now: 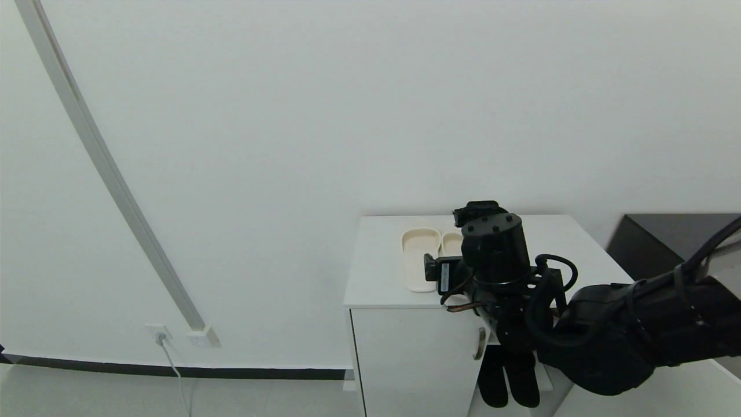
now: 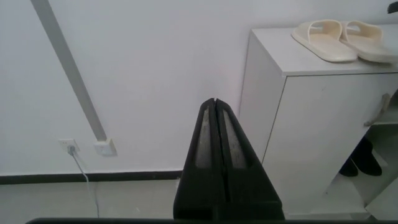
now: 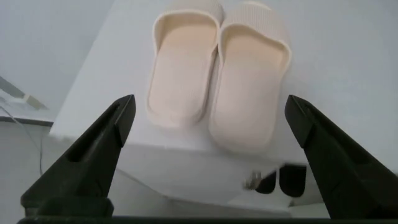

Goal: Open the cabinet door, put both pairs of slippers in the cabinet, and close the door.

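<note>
Slippers, cream pair point(image 1: 421, 258), are lying side by side and touching on top of the white cabinet point(image 1: 414, 353), near its front edge. Right gripper point(image 3: 210, 102) is hovering above this pair. Its jaws are standing wide apart and gripping nothing, and from the right wrist view one jaw is showing to each side of the pair.

Cabinet front: a white panel with a handle point(image 1: 480, 343) is covering the left part, while the right part is standing open. Black slippers point(image 1: 509, 376) are sitting inside, low down, just past the handle.

Left gripper point(image 2: 214, 109) is hanging off to the left of the cabinet, apart from it. Its jaws are pressing together on nothing and pointing toward the wall point(image 2: 143, 74).

Wall socket point(image 1: 157, 333) is carrying a plugged cable, and a slanted grey duct point(image 1: 110, 174) is running up the wall beside it.
</note>
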Controlling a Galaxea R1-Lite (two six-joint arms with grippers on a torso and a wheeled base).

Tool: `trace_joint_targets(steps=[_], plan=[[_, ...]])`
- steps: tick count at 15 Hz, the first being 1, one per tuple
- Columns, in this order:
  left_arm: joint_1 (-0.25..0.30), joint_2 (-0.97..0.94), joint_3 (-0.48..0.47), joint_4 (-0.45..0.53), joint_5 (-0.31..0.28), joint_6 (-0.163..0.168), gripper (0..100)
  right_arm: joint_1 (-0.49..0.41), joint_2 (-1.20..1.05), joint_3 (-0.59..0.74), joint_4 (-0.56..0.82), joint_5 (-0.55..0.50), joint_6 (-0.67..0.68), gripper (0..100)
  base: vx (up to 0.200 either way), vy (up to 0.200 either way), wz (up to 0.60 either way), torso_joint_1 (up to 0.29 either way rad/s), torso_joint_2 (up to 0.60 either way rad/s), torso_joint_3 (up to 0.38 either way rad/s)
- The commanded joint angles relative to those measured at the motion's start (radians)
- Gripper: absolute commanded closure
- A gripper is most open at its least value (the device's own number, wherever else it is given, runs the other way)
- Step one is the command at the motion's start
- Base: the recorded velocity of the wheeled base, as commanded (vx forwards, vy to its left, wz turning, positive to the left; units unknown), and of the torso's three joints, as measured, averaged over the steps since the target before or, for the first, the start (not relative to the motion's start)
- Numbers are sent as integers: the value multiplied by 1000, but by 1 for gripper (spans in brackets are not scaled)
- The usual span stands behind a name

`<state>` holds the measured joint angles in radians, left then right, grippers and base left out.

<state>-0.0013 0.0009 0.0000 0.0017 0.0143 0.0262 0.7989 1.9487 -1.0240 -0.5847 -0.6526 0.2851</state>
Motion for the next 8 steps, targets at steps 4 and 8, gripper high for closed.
trace_joint_targets(steps=[4, 8], plan=[[0, 1, 0, 0, 3, -5, 100, 11, 87, 76, -121, -1, -1, 0, 150, 0, 0, 11, 7, -2], [0, -1, 0, 0, 3, -5, 100, -18, 191, 68, -231, 2, -7, 0, 0, 0, 0, 0, 0, 0]])
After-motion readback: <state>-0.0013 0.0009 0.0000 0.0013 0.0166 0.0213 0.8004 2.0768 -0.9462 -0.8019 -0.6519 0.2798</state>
